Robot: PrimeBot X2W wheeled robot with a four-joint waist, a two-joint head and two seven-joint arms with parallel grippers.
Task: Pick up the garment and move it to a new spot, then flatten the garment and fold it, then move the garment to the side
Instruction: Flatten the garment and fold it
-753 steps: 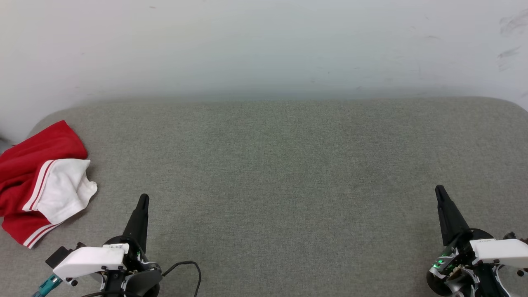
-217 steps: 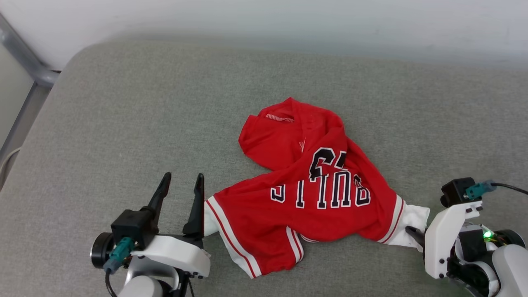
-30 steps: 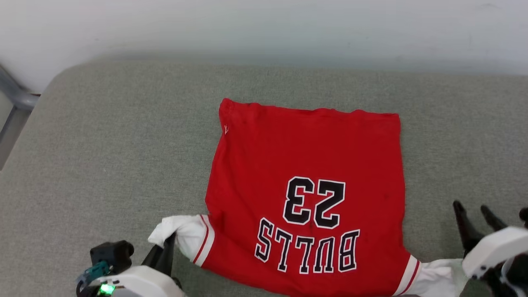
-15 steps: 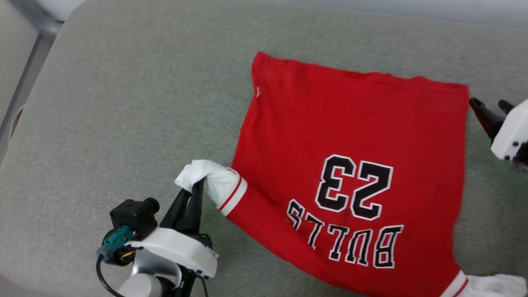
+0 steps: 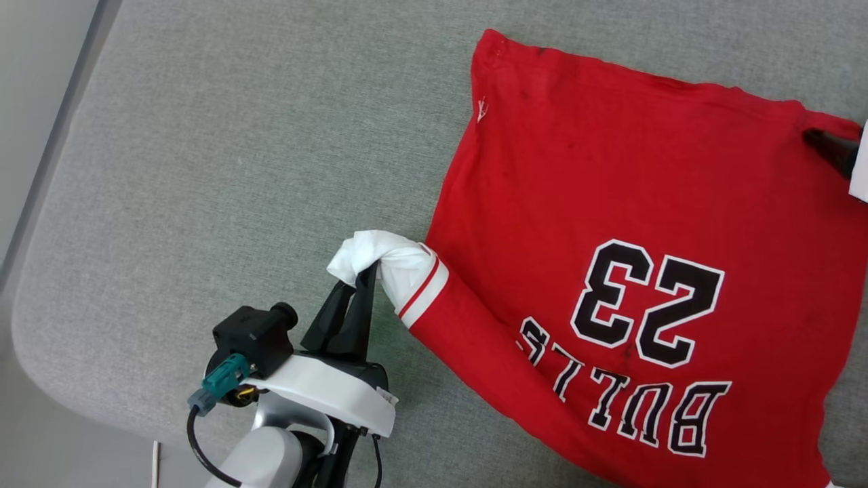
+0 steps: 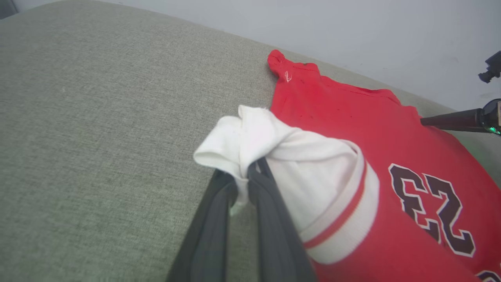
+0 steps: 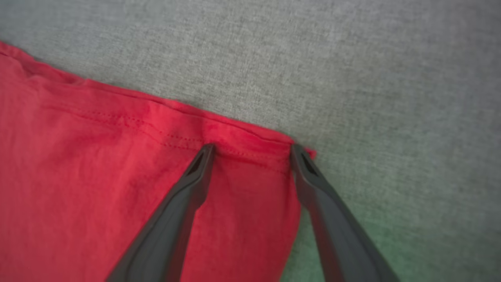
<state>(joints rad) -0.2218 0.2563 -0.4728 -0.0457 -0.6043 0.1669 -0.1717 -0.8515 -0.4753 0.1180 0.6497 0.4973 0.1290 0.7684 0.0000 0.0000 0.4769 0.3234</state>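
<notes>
Mostly flat garment (image 5: 610, 169), hem (image 5: 644, 76) away, lettering (image 5: 614, 295) inverted

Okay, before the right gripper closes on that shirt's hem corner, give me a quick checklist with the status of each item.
1. The left gripper is shut on the white sleeve: ok.
2. The right gripper is open: ok.
3. The hem corner lies between its jaws: ok.
4. The right gripper already touches the cloth: cannot tell.
5. The shirt lies mostly flat on the cushion, print up: ok.
</notes>
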